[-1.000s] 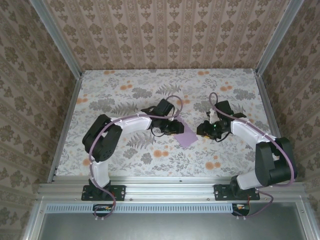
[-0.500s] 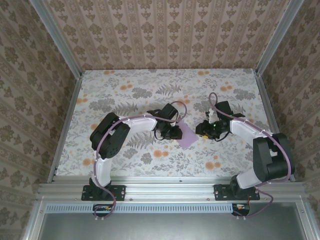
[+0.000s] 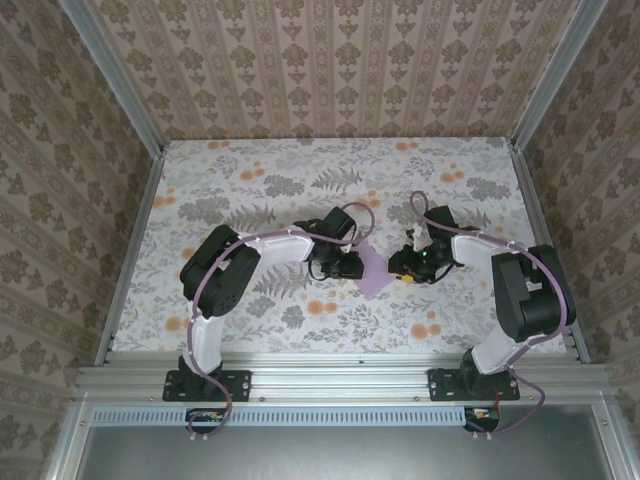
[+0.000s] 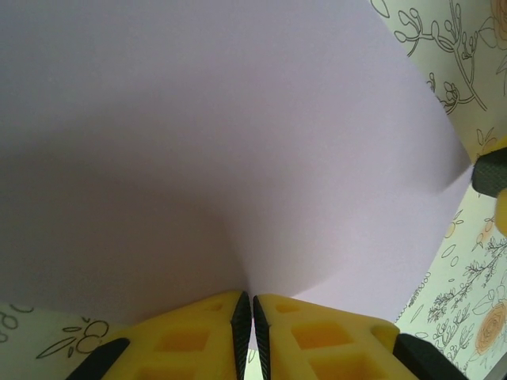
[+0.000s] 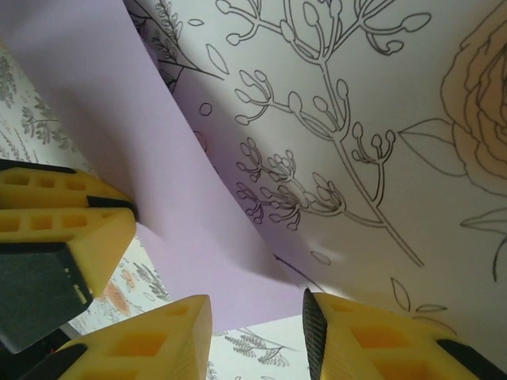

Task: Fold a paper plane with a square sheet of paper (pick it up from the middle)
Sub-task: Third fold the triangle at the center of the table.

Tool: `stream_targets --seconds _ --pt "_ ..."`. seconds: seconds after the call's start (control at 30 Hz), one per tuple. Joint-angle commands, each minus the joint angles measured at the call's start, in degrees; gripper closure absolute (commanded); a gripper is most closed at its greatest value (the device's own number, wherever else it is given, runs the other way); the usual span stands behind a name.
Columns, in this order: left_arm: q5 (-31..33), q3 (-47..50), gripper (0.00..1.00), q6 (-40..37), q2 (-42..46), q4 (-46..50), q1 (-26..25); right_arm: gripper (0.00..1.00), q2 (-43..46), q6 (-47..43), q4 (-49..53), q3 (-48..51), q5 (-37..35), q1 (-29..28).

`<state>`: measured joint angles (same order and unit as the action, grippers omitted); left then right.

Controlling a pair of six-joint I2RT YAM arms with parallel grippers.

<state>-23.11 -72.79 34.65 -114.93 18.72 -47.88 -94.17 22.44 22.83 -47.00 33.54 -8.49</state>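
Observation:
The square sheet of paper (image 3: 376, 271) is lavender and lies between the two grippers at the table's middle, its left part lifted and bowed. My left gripper (image 3: 352, 265) is shut on the sheet's left edge; in the left wrist view the sheet (image 4: 238, 142) rises from the pinched jaws of my left gripper (image 4: 252, 307). My right gripper (image 3: 401, 268) stands open at the sheet's right edge. In the right wrist view the sheet (image 5: 150, 150) has one edge reaching between the fingers of my right gripper (image 5: 255, 313), which do not press it. The paper plane is out of view.
The floral tabletop (image 3: 300, 180) is walled by patterned panels on three sides, with a metal rail (image 3: 330, 375) along the near edge. The left gripper's yellow fingers (image 5: 67, 218) sit close to my right gripper.
My left gripper moved down and closed on the sheet's left edge, raising it. The right arm lowered its open jaws at the sheet's right edge.

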Motion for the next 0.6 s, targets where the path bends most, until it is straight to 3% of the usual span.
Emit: stream_targets --seconds 0.0,0.3,0.57 --pt "1.93 2.28 0.78 -1.78 -2.12 2.64 0.25 0.61 -1.69 -1.84 -0.46 -2.04 1.34 0.32" --pt "1.49 3.61 0.78 -1.96 -2.05 1.98 0.33 0.60 -1.98 -3.39 -0.11 -3.61 -1.97 0.35" --pt "1.14 3.47 0.78 -1.87 -2.01 1.63 0.44 0.61 -6.39 -4.67 -0.10 -4.74 1.96 0.32"
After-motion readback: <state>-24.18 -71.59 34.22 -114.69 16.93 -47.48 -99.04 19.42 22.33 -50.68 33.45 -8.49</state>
